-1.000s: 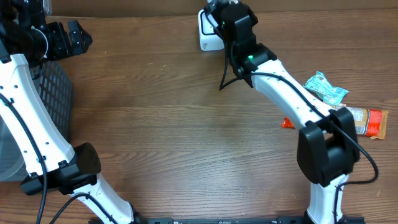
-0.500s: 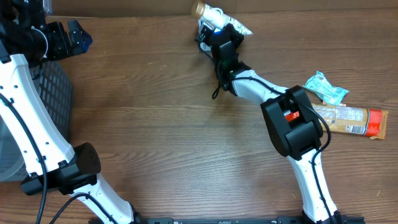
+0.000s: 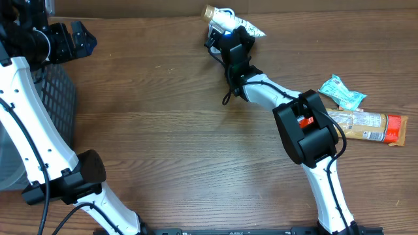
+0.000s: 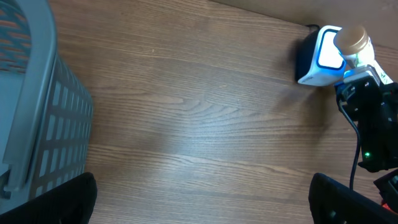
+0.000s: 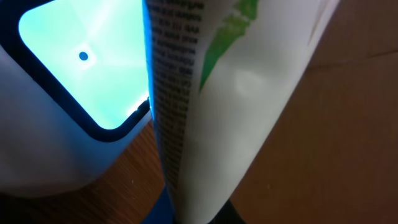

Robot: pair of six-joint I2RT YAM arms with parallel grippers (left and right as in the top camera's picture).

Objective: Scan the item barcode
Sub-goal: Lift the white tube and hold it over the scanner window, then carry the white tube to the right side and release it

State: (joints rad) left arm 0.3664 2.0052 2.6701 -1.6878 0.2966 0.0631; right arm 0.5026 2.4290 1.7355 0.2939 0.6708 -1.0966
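One tube [image 5: 224,93], one scanner [image 4: 314,67], one basket [image 4: 37,124]

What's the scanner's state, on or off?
On. The scanner has a window glowing bright cyan in the right wrist view, with the item right in front of it.

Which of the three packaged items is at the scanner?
The white tube with the tan cap, in the right end effector; the teal packet and orange-tipped pack lie on the table.

overhead straight down on table [image 3: 163,130]; left wrist sees scanner [image 4: 320,56] from afar, right wrist pressed close.
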